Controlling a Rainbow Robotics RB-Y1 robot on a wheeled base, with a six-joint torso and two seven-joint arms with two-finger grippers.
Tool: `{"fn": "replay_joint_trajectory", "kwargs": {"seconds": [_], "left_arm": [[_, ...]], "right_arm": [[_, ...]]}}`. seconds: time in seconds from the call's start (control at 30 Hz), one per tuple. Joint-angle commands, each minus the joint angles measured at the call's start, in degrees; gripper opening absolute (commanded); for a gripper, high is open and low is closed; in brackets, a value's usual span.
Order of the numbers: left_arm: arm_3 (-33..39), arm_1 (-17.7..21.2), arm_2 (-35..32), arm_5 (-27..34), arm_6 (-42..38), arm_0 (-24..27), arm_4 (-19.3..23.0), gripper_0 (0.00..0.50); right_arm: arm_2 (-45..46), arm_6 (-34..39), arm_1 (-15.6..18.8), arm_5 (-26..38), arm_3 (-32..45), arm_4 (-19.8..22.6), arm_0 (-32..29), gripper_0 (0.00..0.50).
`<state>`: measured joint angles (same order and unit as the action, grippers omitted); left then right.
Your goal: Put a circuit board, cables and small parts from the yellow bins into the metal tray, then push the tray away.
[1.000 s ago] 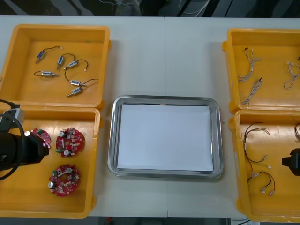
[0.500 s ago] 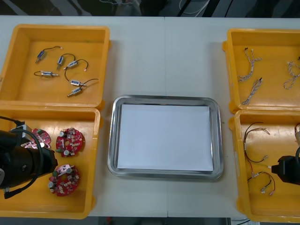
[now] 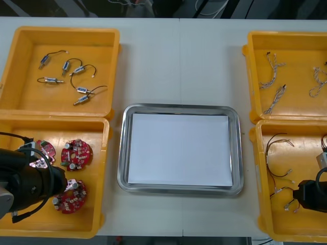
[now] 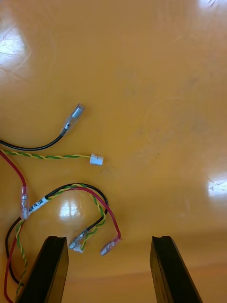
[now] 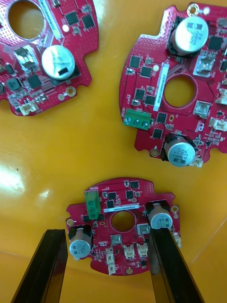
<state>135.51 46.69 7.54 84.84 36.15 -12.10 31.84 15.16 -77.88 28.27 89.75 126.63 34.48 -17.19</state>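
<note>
Left hand (image 5: 108, 233) (fingers apart) straddles a circuit board (image 5: 120, 206), bare yellow bin (image 5: 71, 156) floor around.

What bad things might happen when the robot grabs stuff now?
The left gripper is open around a circuit board whose silver cylinders stand right by its fingers; closing might pinch those, not the rim, and it may slip. The right gripper is open over looped cables that cross each other, so one grab may drag up several.

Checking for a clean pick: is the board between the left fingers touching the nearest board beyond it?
Apart: left wrist view shows bin floor between the near board and the far board.
</note>
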Motion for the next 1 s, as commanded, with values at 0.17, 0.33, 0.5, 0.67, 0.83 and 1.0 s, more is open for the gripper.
{"fn": "replay_joint_trajectory", "kwargs": {"seconds": [0.17,0.33,0.5,0.67,0.83,1.0], "left_arm": [[-1.6,-0.9,1.9,-3.4,-4.6,-1.8,-1.0,0.5],[-3.1,-0.9,3.4,-4.7,-4.8,-2.0,-2.8,0.5],[-3.2,-0.9,3.7,-4.9,-4.9,-2.6,-3.2,0.5],[-4.5,-0.9,4.0,-6.8,-4.9,-3.0,-3.2,0.5],[-5.7,-0.9,4.9,-8.3,-4.9,-3.0,-4.9,0.5],[-6.8,-1.0,5.0,-9.3,-5.0,-3.0,-5.2,0.5]], "right_arm": [[-3.4,3.3,-0.8,-5.8,-4.0,-1.4,-2.1,0.5],[-4.2,3.8,-0.8,-6.1,-4.7,-2.0,-2.2,0.5],[-5.4,4.9,-0.9,-6.2,-4.6,-2.4,-2.8,0.5],[-7.0,5.9,-1.0,-7.5,-4.6,-3.1,-3.6,0.5],[-7.9,6.4,-1.2,-10.4,-4.6,-3.7,-5.2,0.5],[-9.0,6.9,-1.5,-11.3,-4.6,-4.6,-5.6,0.5]]}}
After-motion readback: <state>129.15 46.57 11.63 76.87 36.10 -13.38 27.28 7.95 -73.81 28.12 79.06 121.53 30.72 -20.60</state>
